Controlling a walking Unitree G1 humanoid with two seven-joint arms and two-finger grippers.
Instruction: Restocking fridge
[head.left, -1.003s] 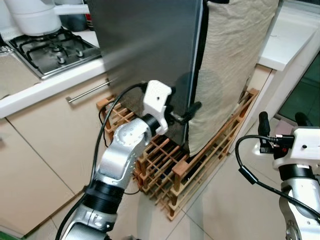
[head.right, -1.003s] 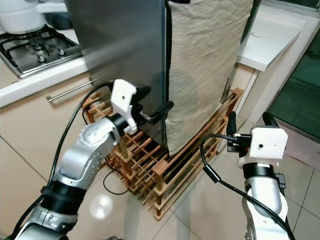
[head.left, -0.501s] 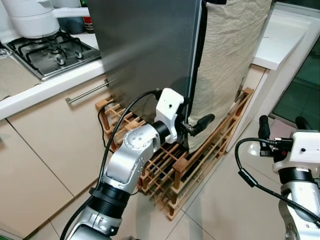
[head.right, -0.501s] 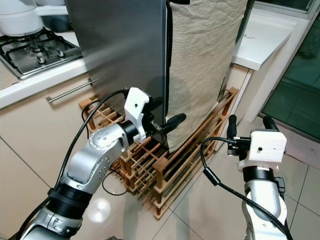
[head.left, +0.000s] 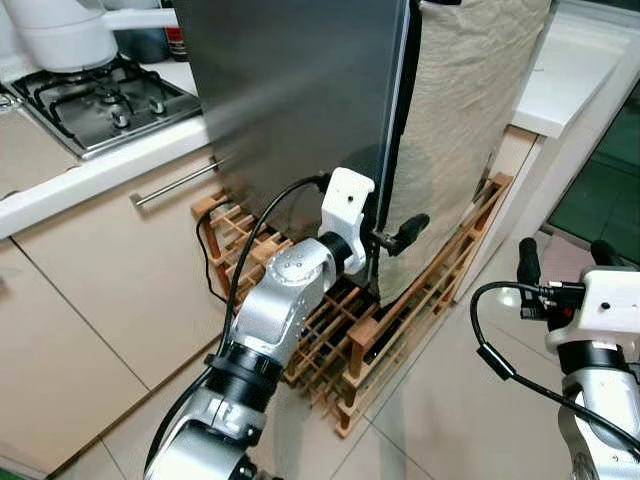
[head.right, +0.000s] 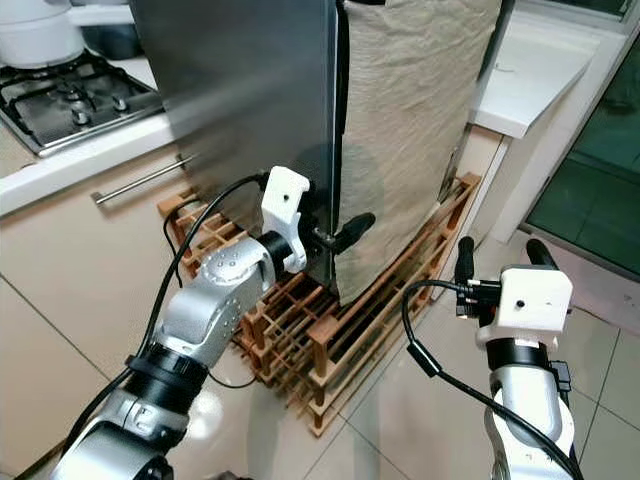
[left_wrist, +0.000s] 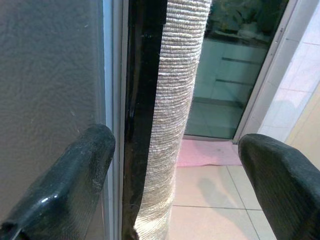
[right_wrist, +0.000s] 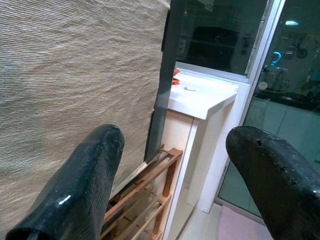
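L tool (head.left: 385, 240) gaped at the fridge door (head.left: 300, 100) edge; should hook behind it, pull slow. R tool (head.right: 495, 262) open, idle.

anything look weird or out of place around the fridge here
Yes: a beige cloth hangs down the fridge front beside the door edge, covering that side. The fridge also stands on a wooden lattice rack rather than the floor. The left gripper sits open at the door edge.

A gas hob (head.left: 100, 105) is sitting on the white counter (head.left: 90, 172) at far left with a white pot (head.left: 62, 30) on it, while a wooden rack (head.left: 400, 318) is resting on the tiled floor (head.left: 440, 400).
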